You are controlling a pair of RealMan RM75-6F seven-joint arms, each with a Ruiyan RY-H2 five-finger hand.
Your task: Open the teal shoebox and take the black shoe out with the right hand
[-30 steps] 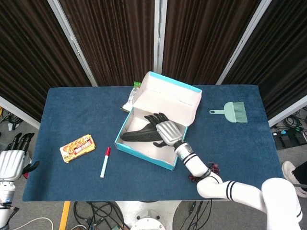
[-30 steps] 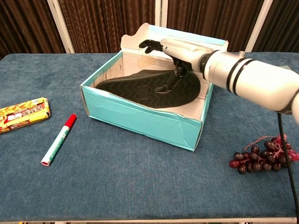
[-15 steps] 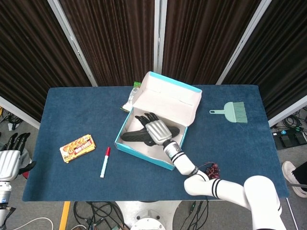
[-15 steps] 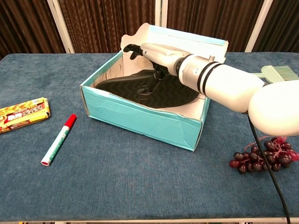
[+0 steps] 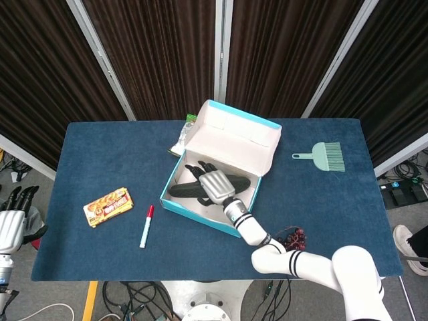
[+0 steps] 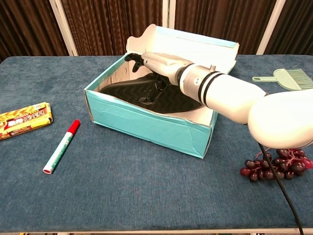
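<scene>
Silver-backed right hand (image 5: 212,183) inside the open teal cardboard shoebox (image 6: 146,126), over the black shoe (image 6: 128,91).

Right hand: dark fingers (image 6: 133,58) extended and spread above the shoe, which lies sole-up on the box floor; whether the thumb below grips the shoe cannot be determined. Compared with one second ago, the right hand has shifted toward the shoe's left end, and the white forearm now covers more of the box. Box lid (image 5: 235,136) stands raised at the far side. Dark purple grape bunch (image 6: 274,166) lies on the blue cloth table (image 6: 122,196) near the right forearm. Left of the box: red-capped white marker (image 5: 146,226), then a yellow snack packet (image 5: 108,206) whose print is too small to read. Green dustpan brush (image 5: 323,156) lies well to the right. Left hand (image 5: 13,221): at the table's left edge, fingers apart, holding nothing.
</scene>
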